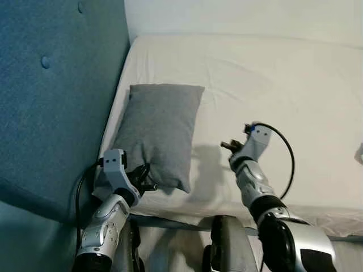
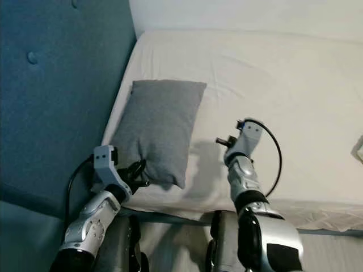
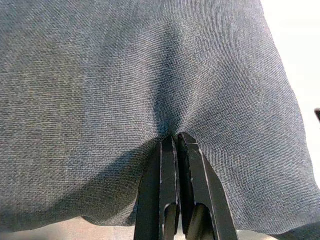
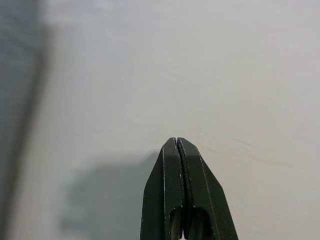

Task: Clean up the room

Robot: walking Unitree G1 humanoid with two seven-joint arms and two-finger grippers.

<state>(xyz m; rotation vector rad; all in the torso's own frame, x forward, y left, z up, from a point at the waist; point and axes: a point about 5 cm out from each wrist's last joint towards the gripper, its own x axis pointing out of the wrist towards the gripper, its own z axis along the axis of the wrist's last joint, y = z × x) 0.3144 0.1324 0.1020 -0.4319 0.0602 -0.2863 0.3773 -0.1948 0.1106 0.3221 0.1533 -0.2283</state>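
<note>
A grey pillow [image 1: 159, 131] lies on the white bed [image 1: 272, 85], close to the blue headboard. My left gripper [image 1: 146, 180] is shut on the pillow's near edge; in the left wrist view its fingertips [image 3: 176, 141] pinch a fold of the grey fabric [image 3: 125, 80]. Over the bare sheet to the pillow's right, my right gripper [image 1: 227, 146] hovers shut with nothing in it. The right wrist view shows its closed fingertips [image 4: 177, 145] above the white sheet [image 4: 210, 75].
The padded blue headboard [image 1: 51, 96] rises along the left side of the bed. A pale object [image 1: 359, 153] peeks in at the right edge of the mattress. The bed's near edge [image 1: 187, 212] runs just before my body.
</note>
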